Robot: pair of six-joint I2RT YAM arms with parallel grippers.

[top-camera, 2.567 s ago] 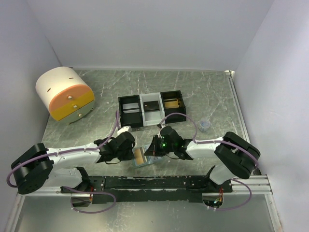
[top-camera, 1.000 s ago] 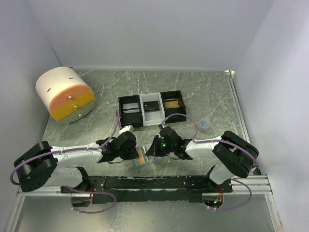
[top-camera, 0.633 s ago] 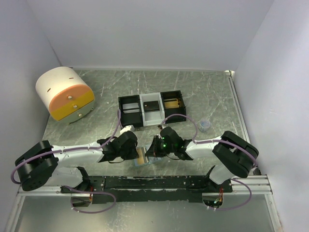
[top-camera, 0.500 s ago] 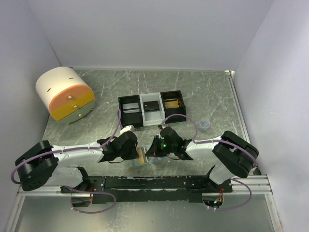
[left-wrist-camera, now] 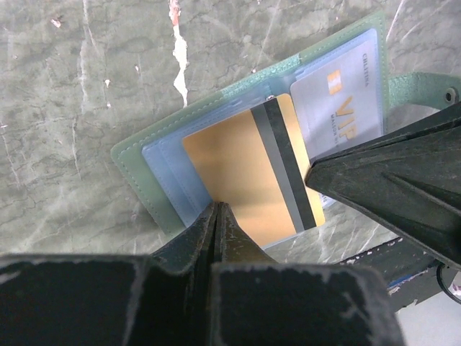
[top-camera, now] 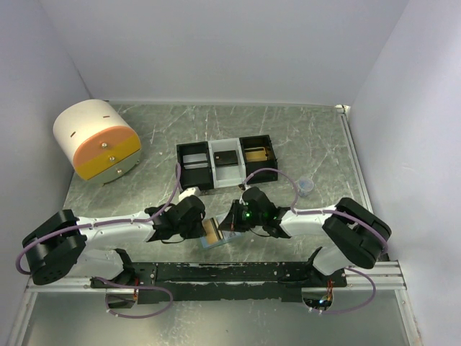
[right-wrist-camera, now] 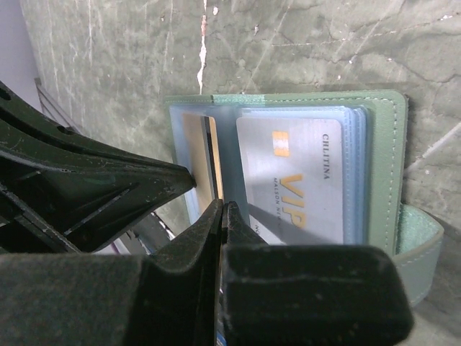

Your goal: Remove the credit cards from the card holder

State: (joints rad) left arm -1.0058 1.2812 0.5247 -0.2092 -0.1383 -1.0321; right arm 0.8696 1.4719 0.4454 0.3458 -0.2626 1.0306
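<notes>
The card holder (left-wrist-camera: 137,155) lies open on the table, sage-green rim, pale blue sleeves; it also shows in the top view (top-camera: 220,241) and the right wrist view (right-wrist-camera: 392,166). A gold credit card (left-wrist-camera: 245,173) with a black stripe sticks partly out of its left panel. A silver VIP card (left-wrist-camera: 338,101) sits in the right panel. My left gripper (left-wrist-camera: 216,207) is shut, its tips against the holder's left panel. My right gripper (right-wrist-camera: 223,205) is shut on the gold card's edge by the black stripe. In the top view both grippers, the left (top-camera: 198,225) and the right (top-camera: 232,223), flank the holder.
A black-and-white three-compartment tray (top-camera: 194,171) stands behind the holder. A white and orange round drawer unit (top-camera: 96,139) is at the far left. A small clear cup (top-camera: 306,186) sits right of the tray. A black rail (top-camera: 238,272) runs along the near edge.
My left gripper has moved slightly right and stayed shut. The right gripper has shifted slightly right. The holder has turned a little.
</notes>
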